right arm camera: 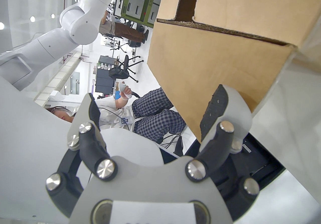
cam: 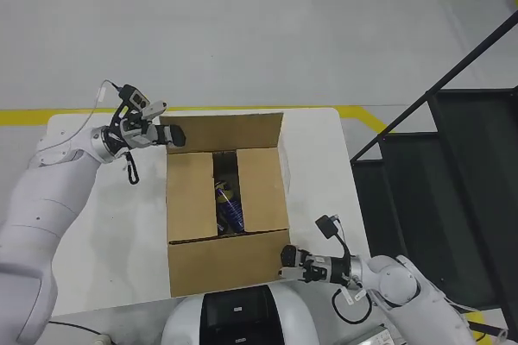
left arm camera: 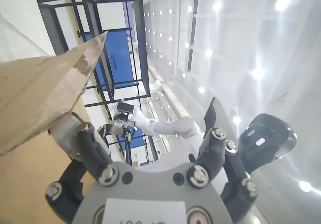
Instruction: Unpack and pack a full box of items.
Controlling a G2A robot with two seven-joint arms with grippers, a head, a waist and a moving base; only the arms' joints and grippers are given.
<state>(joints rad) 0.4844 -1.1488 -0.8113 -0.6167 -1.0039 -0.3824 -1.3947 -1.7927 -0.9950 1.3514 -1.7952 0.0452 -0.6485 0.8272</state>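
A brown cardboard box (cam: 190, 194) stands mid-table, its far flap (cam: 229, 132) and near flap (cam: 224, 263) folded outward. The two side flaps lie nearly flat over the top. The gap between them shows blue and yellow items (cam: 228, 205) inside. My left gripper (cam: 174, 135) is at the far flap's left corner, open; in the left wrist view that ragged flap corner (left arm camera: 50, 89) is beside one finger of the left gripper (left arm camera: 140, 114). My right gripper (cam: 287, 262) hangs open at the near flap's right corner. In the right wrist view the right gripper (right arm camera: 155, 99) has one finger (right arm camera: 215, 109) against the near flap (right arm camera: 213, 59).
The white table (cam: 95, 224) has bare surface left and right of the box. A black metal stair frame (cam: 449, 172) stands off the table's right side. A yellow floor line (cam: 17, 116) runs behind the table.
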